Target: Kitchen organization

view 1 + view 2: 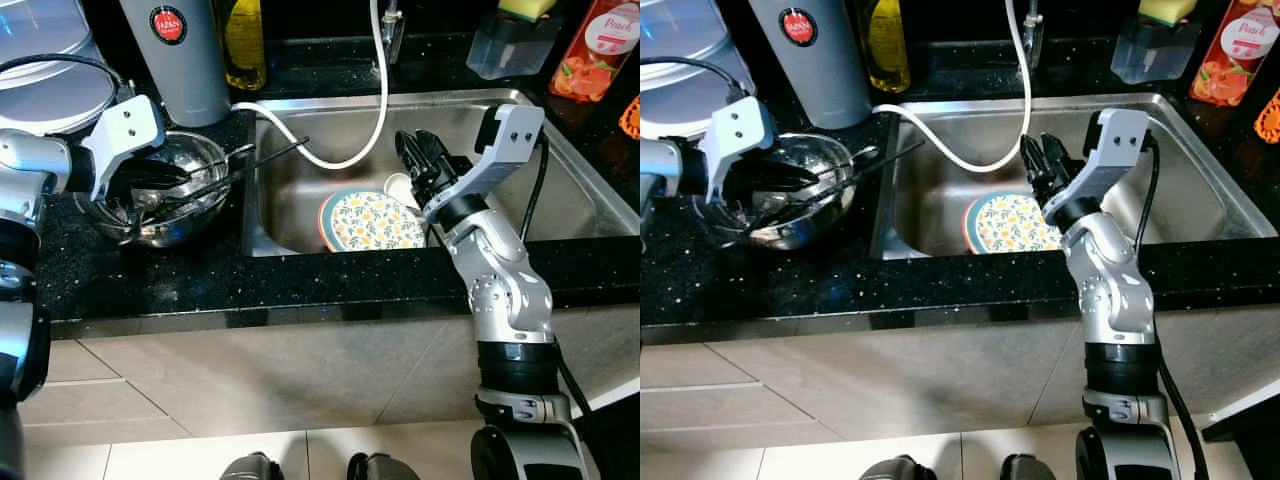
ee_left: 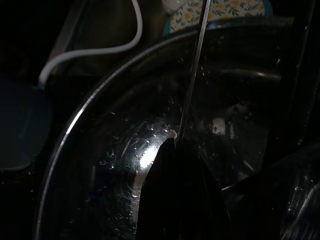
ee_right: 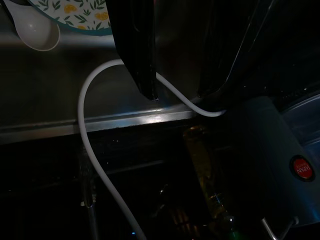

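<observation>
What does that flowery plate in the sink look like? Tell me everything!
The plate is round, white with yellow flowers and green leaves, and has a teal-blue rim. It looks ceramic and unbroken. It lies tilted in the steel sink, near the front wall. A small white spoon rests at its far edge. The right gripper hovers well above it.

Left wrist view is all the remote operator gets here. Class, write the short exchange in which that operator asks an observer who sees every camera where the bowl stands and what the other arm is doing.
Operator: Where does this shiny round steel bowl stand?
Observer: With the left gripper reaching into it, it sits on the black speckled counter, left of the stainless sink.
Operator: And the other arm?
Observer: The right gripper hovers over the sink, above a round floral plate lying in it.
</observation>
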{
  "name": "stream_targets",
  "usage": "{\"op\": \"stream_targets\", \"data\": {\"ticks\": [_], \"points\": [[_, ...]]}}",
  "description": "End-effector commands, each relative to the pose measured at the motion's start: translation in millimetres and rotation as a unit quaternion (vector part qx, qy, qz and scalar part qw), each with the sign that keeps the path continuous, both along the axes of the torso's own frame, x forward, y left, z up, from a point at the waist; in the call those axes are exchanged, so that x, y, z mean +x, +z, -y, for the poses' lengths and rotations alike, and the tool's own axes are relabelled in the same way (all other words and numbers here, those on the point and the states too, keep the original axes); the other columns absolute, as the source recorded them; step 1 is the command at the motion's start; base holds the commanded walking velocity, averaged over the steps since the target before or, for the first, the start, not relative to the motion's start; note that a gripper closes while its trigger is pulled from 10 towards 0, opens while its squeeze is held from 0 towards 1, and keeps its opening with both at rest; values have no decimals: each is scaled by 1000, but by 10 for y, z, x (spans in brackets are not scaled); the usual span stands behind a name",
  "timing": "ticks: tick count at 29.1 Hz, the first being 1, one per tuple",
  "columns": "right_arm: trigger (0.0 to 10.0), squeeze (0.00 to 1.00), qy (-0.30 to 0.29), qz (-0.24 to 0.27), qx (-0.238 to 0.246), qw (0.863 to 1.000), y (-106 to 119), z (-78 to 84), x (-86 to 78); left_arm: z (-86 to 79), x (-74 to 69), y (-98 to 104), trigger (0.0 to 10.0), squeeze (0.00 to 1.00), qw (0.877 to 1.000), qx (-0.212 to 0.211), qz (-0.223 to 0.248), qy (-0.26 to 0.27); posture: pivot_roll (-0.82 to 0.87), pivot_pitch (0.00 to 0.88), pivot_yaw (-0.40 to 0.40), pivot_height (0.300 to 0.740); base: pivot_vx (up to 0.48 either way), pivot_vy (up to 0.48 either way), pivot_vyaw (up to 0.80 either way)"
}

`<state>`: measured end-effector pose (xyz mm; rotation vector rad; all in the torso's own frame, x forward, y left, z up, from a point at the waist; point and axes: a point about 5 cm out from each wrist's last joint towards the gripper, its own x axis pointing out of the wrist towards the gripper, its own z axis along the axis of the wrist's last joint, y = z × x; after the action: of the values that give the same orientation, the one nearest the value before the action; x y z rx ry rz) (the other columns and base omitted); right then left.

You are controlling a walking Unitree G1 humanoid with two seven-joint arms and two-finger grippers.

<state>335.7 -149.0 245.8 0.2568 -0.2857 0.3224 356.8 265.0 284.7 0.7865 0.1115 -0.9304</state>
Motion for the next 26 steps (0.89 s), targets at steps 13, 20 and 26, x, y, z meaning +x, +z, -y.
{"op": "stream_targets", "data": {"ticks": [13, 20, 26], "points": [[10000, 0, 47, 6, 30, 998, 92, -127, 90, 12, -335, 628, 10000, 0, 985, -52, 161, -20, 192, 30, -42, 740, 0, 0, 0], [10000, 0, 121, 17, 138, 983, 305, -249, 88, 149, -223, 541, 10000, 0, 978, -26, 207, -1, 200, 24, -61, 740, 0, 0, 0], [10000, 0, 218, 15, 195, 956, 450, -580, 12, 450, 16, 497, 10000, 0, 966, -37, 254, 28, 181, 22, -56, 740, 0, 0, 0]]}}
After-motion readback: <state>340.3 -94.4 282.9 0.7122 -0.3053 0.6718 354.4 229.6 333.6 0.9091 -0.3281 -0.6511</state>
